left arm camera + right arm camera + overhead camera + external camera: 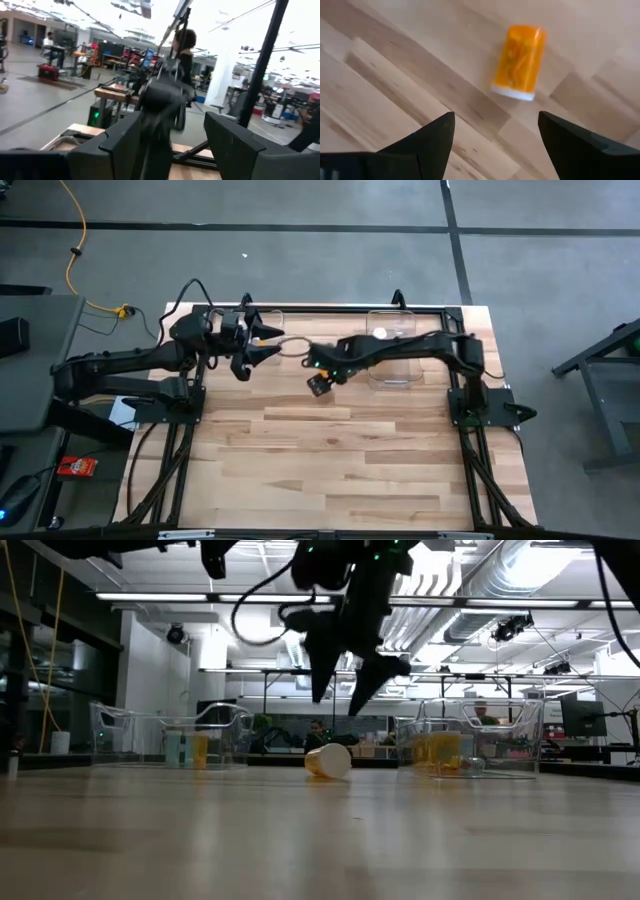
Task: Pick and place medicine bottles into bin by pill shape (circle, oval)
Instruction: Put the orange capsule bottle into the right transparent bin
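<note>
Right gripper (pixel 495 137) jaws apart above a lying orange cylindrical bottle (pixel 518 62), white-capped, on woodgrain table (pixel 395 75); left gripper (pixel 262 343) spread, empty.

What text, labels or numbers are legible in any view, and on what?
None legible.
Orange medicine bottle lying on its side on the table, ahead of the open right end effector: no label shows on the visible side.
Bottles in the clear bins: too small to read.
Red object on the floor beside the table: markings too small to read.
Room behind, screens and equipment: blurred, nothing readable.
</note>
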`<control>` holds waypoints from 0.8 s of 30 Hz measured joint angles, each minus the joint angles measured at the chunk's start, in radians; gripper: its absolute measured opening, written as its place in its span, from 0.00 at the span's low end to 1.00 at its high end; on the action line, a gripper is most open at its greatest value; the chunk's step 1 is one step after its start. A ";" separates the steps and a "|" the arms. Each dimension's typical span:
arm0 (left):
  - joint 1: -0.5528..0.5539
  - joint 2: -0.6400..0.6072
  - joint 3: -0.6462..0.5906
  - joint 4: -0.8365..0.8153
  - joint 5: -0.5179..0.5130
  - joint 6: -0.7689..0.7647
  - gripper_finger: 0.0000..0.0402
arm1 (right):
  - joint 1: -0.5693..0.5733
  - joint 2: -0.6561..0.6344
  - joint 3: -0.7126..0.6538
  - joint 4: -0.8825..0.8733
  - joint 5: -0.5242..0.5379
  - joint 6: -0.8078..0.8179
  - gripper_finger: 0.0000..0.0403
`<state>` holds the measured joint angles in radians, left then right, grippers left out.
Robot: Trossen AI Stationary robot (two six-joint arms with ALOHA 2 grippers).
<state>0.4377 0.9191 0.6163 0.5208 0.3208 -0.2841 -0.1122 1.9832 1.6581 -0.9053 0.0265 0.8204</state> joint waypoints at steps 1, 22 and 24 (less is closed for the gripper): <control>0.000 -0.009 0.000 0.000 0.006 0.000 0.53 | 0.006 0.017 0.000 0.005 0.000 0.013 0.69; 0.000 -0.116 0.000 0.000 -0.009 0.024 0.53 | -0.040 0.165 0.002 0.192 0.132 0.052 0.69; 0.000 -0.116 0.000 -0.001 -0.010 0.022 0.53 | -0.056 0.174 0.001 0.204 0.136 0.051 0.69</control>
<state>0.4374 0.8032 0.6163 0.5201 0.3111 -0.2617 -0.1682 2.1571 1.6596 -0.7008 0.1623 0.8715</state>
